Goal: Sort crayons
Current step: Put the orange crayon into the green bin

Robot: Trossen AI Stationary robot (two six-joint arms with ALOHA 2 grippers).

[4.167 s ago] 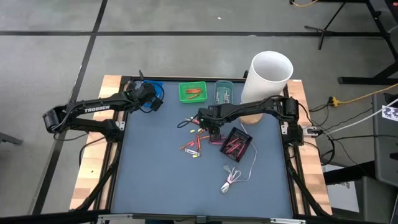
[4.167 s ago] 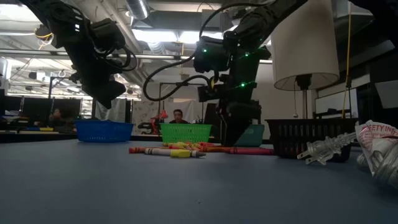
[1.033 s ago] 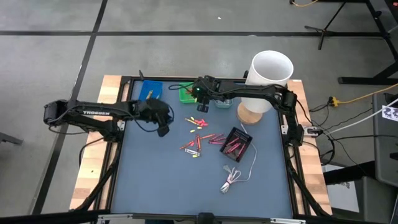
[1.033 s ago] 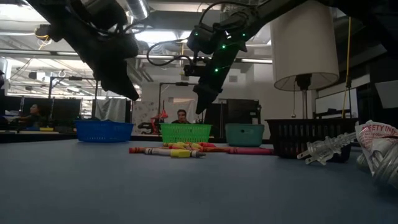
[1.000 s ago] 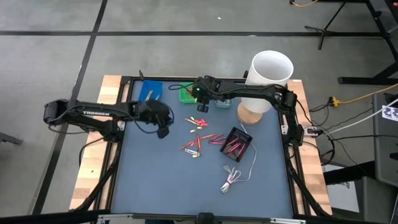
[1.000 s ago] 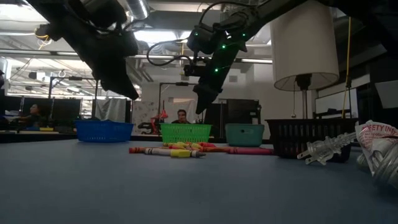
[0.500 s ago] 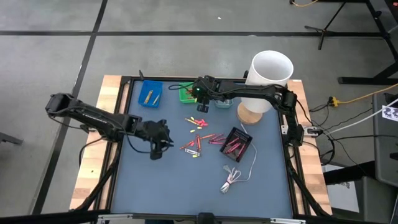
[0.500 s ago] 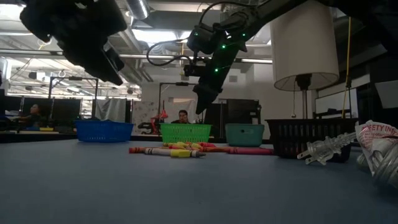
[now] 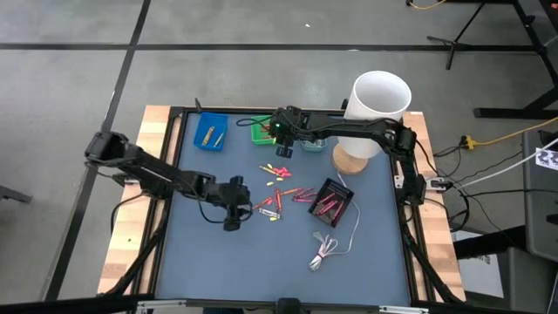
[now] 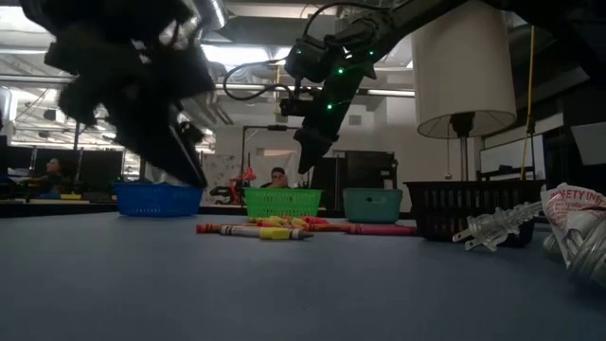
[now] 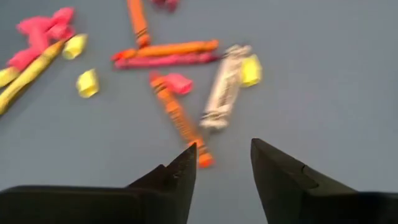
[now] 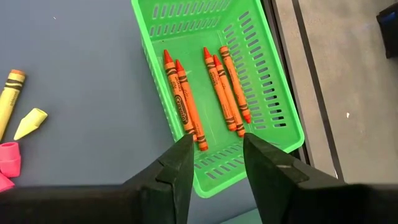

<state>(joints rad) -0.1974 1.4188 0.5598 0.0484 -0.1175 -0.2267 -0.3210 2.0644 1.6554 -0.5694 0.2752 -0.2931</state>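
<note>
Beside the loose crayons (image 9: 277, 202), the left gripper (image 9: 232, 220) has arrived, jaws apart and empty.

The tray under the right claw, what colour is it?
Bright green tray, holding orange-red crayons; the right wrist view shows it best.

A green slotted basket (image 12: 267, 93) holds five orange-red crayons (image 12: 225, 93) lying roughly parallel on its floor. The right gripper (image 12: 214, 152) hangs above the basket's near rim, its dark fingers (image 12: 177, 171) parted and empty. Beside the basket on the blue table (image 12: 81, 93) lie a yellow crayon (image 12: 9, 93), a yellow stub (image 12: 30, 122) and a pink piece (image 12: 9, 155)
</note>
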